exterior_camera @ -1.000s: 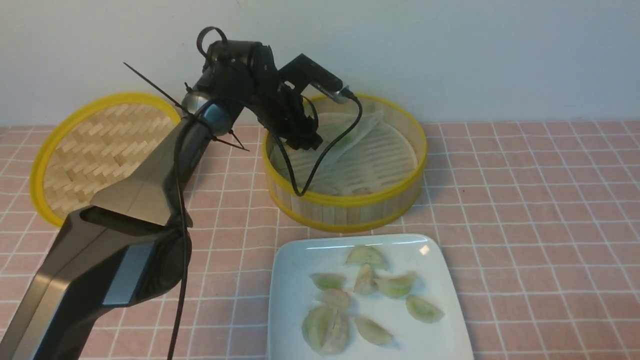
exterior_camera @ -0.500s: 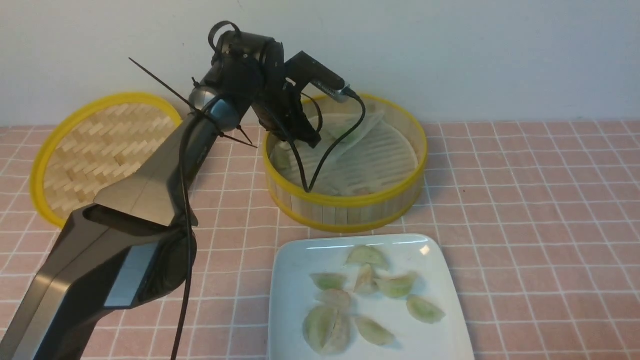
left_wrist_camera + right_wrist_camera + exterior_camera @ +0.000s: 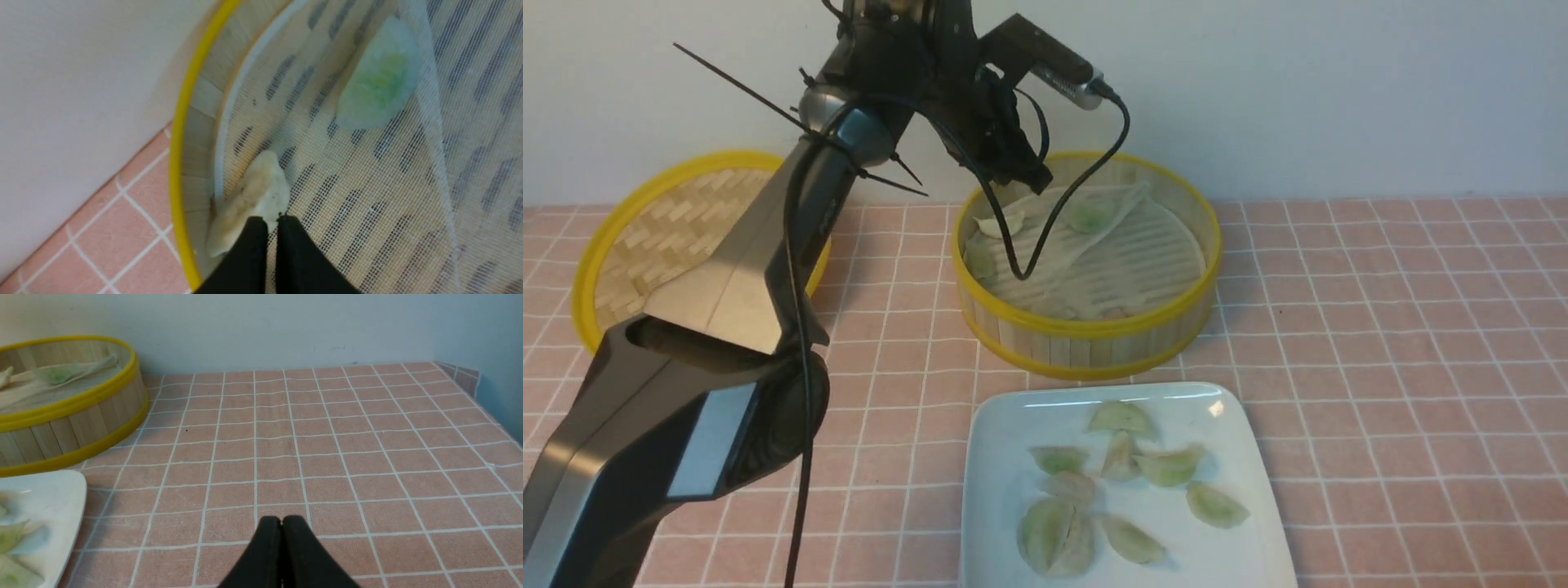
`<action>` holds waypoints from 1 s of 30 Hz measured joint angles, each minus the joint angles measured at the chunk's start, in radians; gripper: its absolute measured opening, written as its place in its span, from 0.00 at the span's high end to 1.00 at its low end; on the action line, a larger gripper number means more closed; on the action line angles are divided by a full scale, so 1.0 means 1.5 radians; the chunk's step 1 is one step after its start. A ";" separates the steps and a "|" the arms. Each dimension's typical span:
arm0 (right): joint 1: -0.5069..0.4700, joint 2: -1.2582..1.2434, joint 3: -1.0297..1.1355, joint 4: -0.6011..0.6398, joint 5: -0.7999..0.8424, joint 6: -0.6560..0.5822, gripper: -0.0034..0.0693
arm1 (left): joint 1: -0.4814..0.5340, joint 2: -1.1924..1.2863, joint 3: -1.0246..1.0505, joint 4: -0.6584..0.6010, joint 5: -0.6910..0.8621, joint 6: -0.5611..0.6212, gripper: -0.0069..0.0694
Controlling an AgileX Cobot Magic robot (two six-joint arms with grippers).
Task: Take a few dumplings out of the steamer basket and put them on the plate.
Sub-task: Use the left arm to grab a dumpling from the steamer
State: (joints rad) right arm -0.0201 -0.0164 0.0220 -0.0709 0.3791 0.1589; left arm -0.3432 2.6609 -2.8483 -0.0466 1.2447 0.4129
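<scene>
The steamer basket stands at the back of the tiled table. My left gripper hangs over its left inner side, raised near the rim. In the left wrist view its fingertips are shut and empty above a pale dumpling, which shows in the front view too. A green-filled dumpling lies under a fold of the mesh liner, and another sits by the left wall. The white plate in front holds several dumplings. My right gripper is shut and empty above bare tiles.
The flat woven lid leans at the back left, partly behind my left arm. A black cable loops from the wrist camera down into the basket. The wall runs close behind the basket. In the right wrist view, basket and plate lie at one side.
My left gripper closed inside the basket and has risen toward the rim. The plate and its dumplings have not moved.
</scene>
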 joint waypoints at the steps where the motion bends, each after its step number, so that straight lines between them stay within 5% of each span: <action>1: 0.000 0.000 0.000 0.000 0.000 0.000 0.97 | 0.000 0.005 0.001 0.000 -0.003 0.003 0.86; 10: 0.000 0.000 0.000 0.000 0.000 0.000 0.97 | 0.000 0.072 0.003 0.012 -0.094 0.010 0.43; 13: 0.000 0.000 0.000 0.000 0.000 0.000 0.97 | 0.000 0.089 0.003 0.017 -0.104 0.010 0.36; 19: 0.000 0.000 0.000 0.000 0.000 0.000 0.97 | -0.001 0.097 0.001 0.018 -0.117 -0.027 0.38; 23: 0.000 0.000 0.000 0.000 0.000 0.000 0.97 | -0.001 0.099 -0.002 0.031 -0.113 -0.068 0.61; 25: 0.000 0.000 0.000 0.000 0.000 0.000 0.97 | -0.001 0.099 -0.003 0.031 -0.112 -0.073 0.64; 30: 0.000 0.000 0.000 0.000 0.000 0.001 0.97 | -0.001 0.091 -0.003 0.031 -0.093 -0.079 0.64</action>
State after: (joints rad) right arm -0.0201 -0.0164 0.0220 -0.0709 0.3791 0.1598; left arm -0.3454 2.7969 -2.8529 0.0000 1.1057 0.2946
